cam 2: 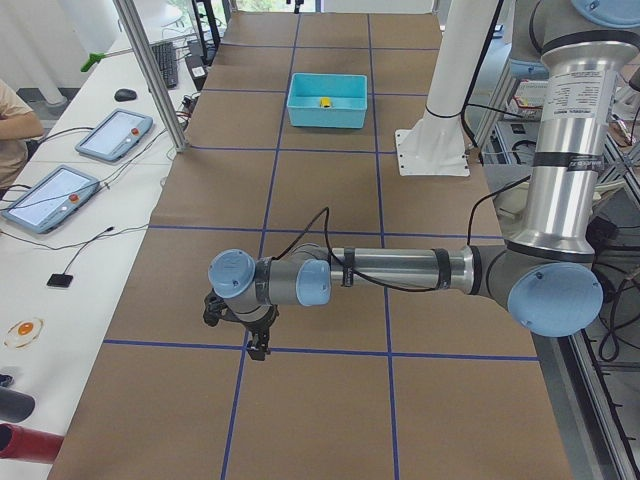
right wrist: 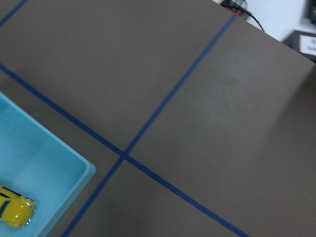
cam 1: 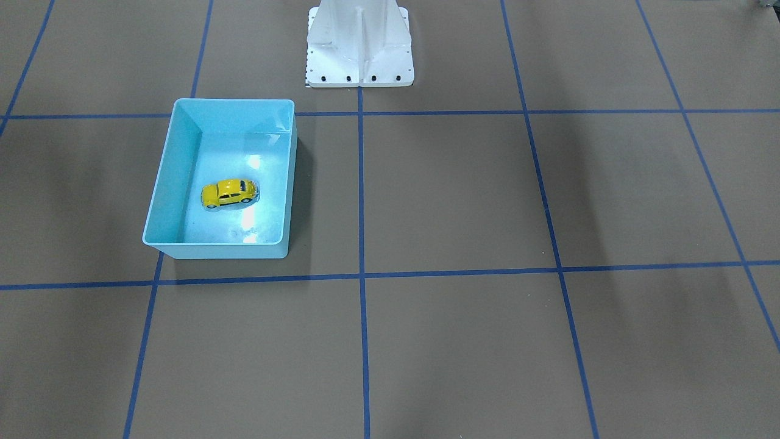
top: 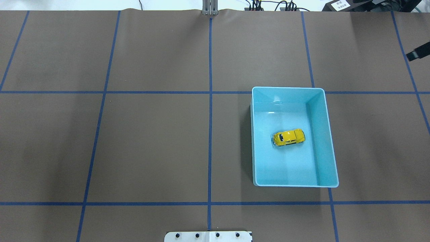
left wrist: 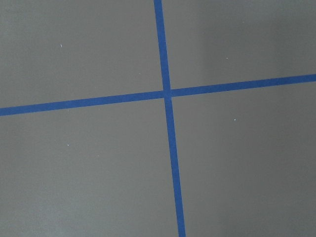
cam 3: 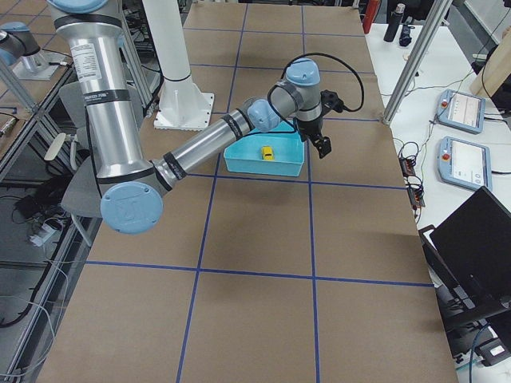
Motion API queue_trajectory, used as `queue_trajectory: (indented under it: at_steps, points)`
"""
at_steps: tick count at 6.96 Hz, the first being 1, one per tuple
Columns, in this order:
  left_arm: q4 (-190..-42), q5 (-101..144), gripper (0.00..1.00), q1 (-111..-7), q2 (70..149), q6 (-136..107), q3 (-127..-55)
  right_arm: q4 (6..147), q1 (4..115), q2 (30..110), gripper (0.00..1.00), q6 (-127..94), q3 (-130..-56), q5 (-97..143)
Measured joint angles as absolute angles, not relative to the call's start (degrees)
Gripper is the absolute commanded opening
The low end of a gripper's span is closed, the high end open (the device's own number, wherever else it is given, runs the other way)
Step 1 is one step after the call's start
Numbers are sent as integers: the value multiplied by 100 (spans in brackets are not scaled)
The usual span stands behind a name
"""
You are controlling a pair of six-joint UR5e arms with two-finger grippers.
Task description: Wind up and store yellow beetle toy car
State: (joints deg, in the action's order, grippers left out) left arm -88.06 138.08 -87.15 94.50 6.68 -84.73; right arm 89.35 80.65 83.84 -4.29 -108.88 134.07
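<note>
1. The tiny glossy yellow beetle-shaped toy car is sitting inside the light-blue rectangular plastic bin, roughly mid-floor. It's clear of all four walls and lies crosswise to the bin's long side. Looks like it's on its wheels.
2. The overhead view agrees: the car is in the middle of the bin floor with nothing touching it.
3. The bin is on the brown paper-covered table with blue tape grid lines, on the robot's right half. One short end sits right at a tape line.
4. The right gripper only really shows in the right side view. It's a black two-finger thing pointing down, hanging in the air near the bin's corner on the operators' side, and it isn't in the bin. I can't tell whether its fingers are spread or closed.
5. The right wrist cam catches a corner of the bin and one end of the car at its bottom left. The rest is table and tape.
6. The left gripper is well apart from the bin. The arm is stretched out low and the gripper points down over a tape crossing. Same deal here, I can't tell whether it's clenched or released.
7. The left wrist cam shows just brown paper and a blue tape cross.
8. The white metal robot base pedestal is at the table's robot-side edge.
</note>
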Motion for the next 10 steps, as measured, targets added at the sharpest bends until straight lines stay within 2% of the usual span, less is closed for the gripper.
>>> queue_trajectory:
  at_steps: [2,4,8,10]
  points:
    - [-8806,13808,100,-8711,9456,668,-8473,9014,8742,9300,100,-454,-10390,13646]
    - [-8807,13808,100,-8710,9457,668,-8473,9062,8909,9574,100,-478,-10109,13411]
    - [-8807,13808,100,-8710,9457,668,-8473,9771,8929,9046,100,-486,-9854,13311]
    - [-8807,13808,100,-8710,9457,670,-8471,9821,8930,9037,100,-478,-9846,13313]
